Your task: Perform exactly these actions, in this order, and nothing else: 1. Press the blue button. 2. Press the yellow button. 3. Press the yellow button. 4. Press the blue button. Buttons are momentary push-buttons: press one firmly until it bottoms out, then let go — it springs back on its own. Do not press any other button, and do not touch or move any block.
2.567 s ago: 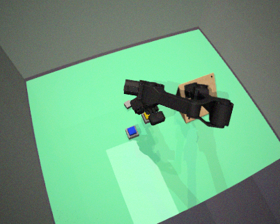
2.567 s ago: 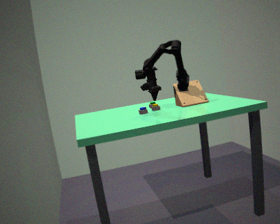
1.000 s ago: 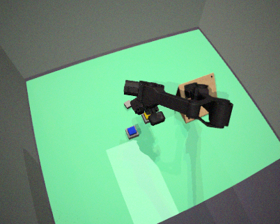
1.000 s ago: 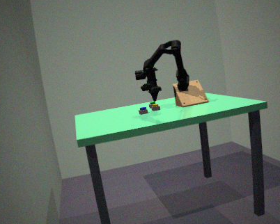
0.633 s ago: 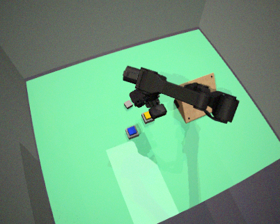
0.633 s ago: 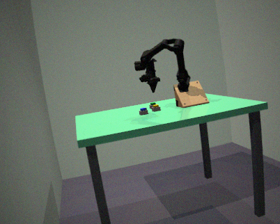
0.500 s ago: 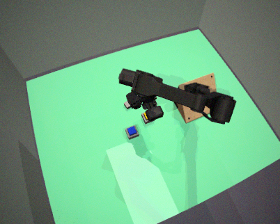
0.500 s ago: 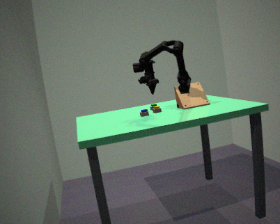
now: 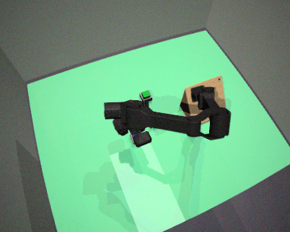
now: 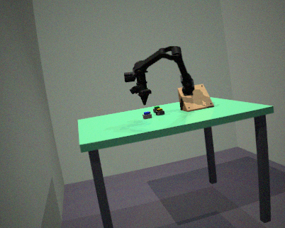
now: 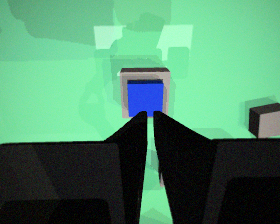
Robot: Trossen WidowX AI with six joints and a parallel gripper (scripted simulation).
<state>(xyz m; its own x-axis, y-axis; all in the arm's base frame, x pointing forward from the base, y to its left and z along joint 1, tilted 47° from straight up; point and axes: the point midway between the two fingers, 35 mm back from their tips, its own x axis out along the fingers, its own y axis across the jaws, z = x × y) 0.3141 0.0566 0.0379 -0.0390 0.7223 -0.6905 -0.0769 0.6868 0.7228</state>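
The blue button (image 9: 133, 135) (image 10: 147, 113) (image 11: 145, 98) has a square blue cap on a grey base. In the top view the arm hides most of it. My gripper (image 10: 144, 103) (image 11: 149, 117) is shut and empty, pointing down. In the exterior view its tips are well above the button's height. In the wrist view they overlap the near edge of the blue cap. The yellow button (image 10: 159, 109) stands behind and right of the blue one in the exterior view. It is hidden under the arm in the top view, and no yellow cap shows in the wrist view.
A green button (image 9: 146, 94) (image 10: 156, 107) stands near the yellow one. A grey object (image 11: 270, 122) is cut off at the wrist view's right edge; its kind is unclear. The arm's wooden mount (image 9: 214, 85) (image 10: 205, 96) stands on the green table (image 9: 80, 92) (image 10: 107, 129).
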